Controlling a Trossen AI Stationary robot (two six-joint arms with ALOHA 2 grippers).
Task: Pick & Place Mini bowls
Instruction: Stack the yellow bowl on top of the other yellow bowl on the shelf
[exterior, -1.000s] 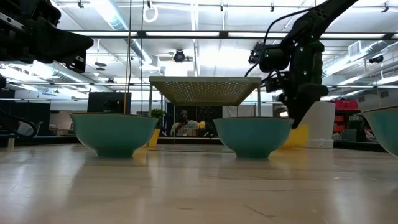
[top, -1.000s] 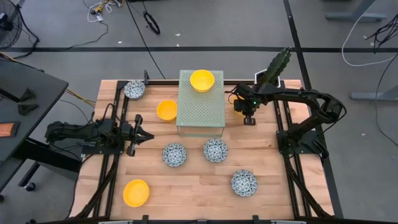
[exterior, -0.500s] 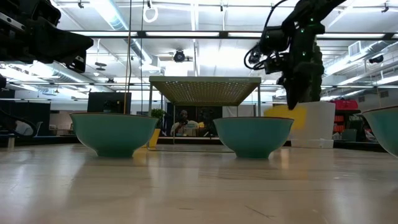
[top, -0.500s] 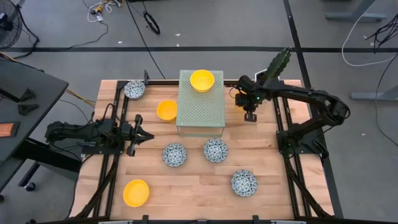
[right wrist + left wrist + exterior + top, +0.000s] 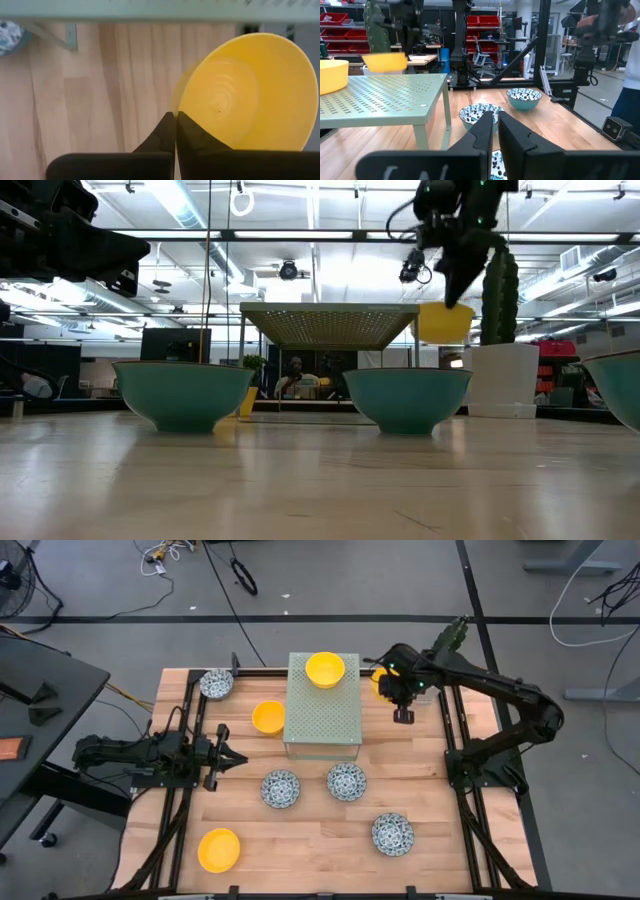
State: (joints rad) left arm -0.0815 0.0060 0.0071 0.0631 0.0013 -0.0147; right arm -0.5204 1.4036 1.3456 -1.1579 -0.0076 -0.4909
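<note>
The right tool (image 5: pixel 175 118) is clamped on the rim of a plain yellow mini bowl (image 5: pixel 250 92), held above the desk (image 5: pixel 320 840). The bowl is glossy, round and unpatterned. The left tool (image 5: pixel 495 125) rests with fingers together.

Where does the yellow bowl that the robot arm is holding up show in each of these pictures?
High view: the held yellow bowl peeks out at the right gripper, right of the green perforated stand.
Low view: it hangs in the air beside the stand, before the cactus.
Left wrist view: far off, past the stand.
Right wrist view: it fills the right part of the picture, its rim pinched.
Shared landmark: the stand.
</note>
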